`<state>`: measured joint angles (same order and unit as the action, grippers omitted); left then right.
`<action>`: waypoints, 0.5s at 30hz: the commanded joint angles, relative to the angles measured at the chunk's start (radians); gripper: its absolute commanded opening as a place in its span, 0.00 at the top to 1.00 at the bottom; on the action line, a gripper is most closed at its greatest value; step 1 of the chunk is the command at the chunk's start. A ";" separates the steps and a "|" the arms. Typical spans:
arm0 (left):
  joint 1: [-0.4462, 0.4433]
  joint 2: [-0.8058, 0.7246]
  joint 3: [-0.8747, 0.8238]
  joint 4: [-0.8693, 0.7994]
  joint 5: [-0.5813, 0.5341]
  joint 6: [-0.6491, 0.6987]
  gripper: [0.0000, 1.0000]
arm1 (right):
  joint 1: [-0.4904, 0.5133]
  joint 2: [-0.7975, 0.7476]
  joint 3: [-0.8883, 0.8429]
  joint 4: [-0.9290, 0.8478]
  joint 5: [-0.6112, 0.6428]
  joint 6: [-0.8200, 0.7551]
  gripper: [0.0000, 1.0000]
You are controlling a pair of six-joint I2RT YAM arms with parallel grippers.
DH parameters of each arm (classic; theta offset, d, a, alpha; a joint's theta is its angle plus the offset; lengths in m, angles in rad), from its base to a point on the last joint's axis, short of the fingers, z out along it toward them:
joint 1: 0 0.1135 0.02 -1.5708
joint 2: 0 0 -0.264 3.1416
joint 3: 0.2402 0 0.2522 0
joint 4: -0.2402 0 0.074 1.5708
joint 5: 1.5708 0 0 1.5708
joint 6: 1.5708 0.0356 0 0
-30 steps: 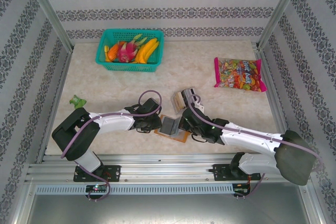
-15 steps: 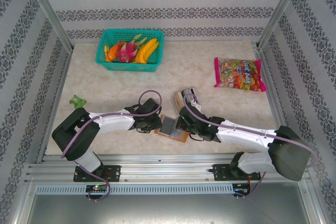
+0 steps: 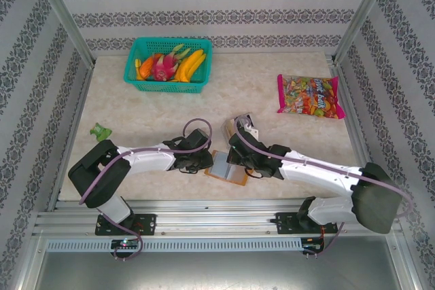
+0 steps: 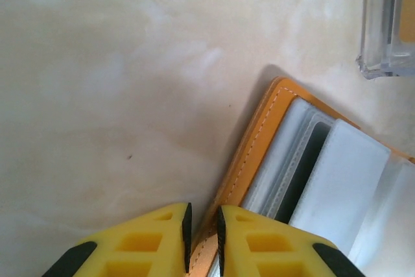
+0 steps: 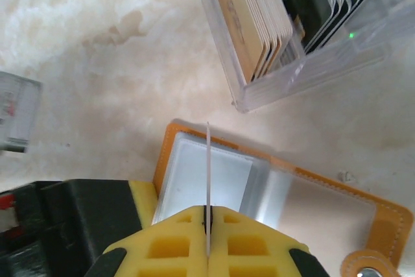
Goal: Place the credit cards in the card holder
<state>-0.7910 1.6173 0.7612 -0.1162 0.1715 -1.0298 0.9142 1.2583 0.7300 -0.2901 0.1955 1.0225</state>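
- Orange-brown and leather-look, the card holder (image 3: 228, 174) lies open and flat on the pale marbled worktop (image 3: 272, 73). It sits low in the middle of the top view, between the two arms.
- Its inner side faces up. In the left wrist view, pale and dark card edges show inside its clear pockets (image 4: 305, 160).
- The left end effector (image 4: 203, 225), at the bottom of that view, has its yellow fingers slightly apart at the holder's stitched edge.
- The right end effector (image 5: 207, 225) is clamped on one thin white credit card (image 5: 207, 160), held upright and edge-on over the holder's clear pockets.
- A clear plastic box (image 5: 259, 98), at the upper right of the right wrist view, stands near the holder without touching it. It holds a row of credit cards (image 5: 253, 24) on edge, tan, dark and white.
- A teal basket (image 3: 166, 87), at the upper left of the top view, holds a yellow banana (image 3: 192, 64) and a pink dragon fruit (image 3: 163, 67).
- A colourful candy bag (image 3: 309, 96) lies flat at the right.
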 commanded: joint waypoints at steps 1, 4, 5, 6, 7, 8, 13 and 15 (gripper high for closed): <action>-0.047 0.035 -0.026 0.060 0.130 -0.023 0.81 | 0.018 0.005 0.035 0.016 0.010 -0.049 1.00; -0.047 0.036 -0.026 0.064 0.134 -0.025 0.84 | 0.049 0.087 0.076 0.027 0.005 -0.041 1.00; -0.047 0.033 -0.027 0.061 0.131 -0.025 0.84 | 0.059 0.114 0.089 0.021 0.019 -0.032 1.00; -0.046 0.030 -0.029 0.061 0.130 -0.027 0.84 | 0.067 0.136 0.093 0.022 0.033 -0.025 1.00; -0.047 0.026 -0.033 0.061 0.129 -0.027 0.84 | 0.068 0.153 0.092 0.027 0.034 -0.013 1.00; -0.047 0.023 -0.036 0.060 0.129 -0.028 0.85 | 0.066 0.163 0.085 0.038 0.029 -0.002 1.00; -0.047 0.010 -0.055 0.063 0.122 -0.030 0.84 | 0.032 0.085 -0.038 0.167 -0.029 0.016 1.00; -0.047 -0.002 -0.060 0.063 0.113 -0.028 0.82 | 0.000 0.032 -0.092 0.216 -0.075 0.000 1.00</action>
<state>-0.8165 1.6203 0.7296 -0.0391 0.2428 -1.0462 0.9493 1.3594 0.6945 -0.1627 0.1627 1.0214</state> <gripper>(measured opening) 0.175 0.047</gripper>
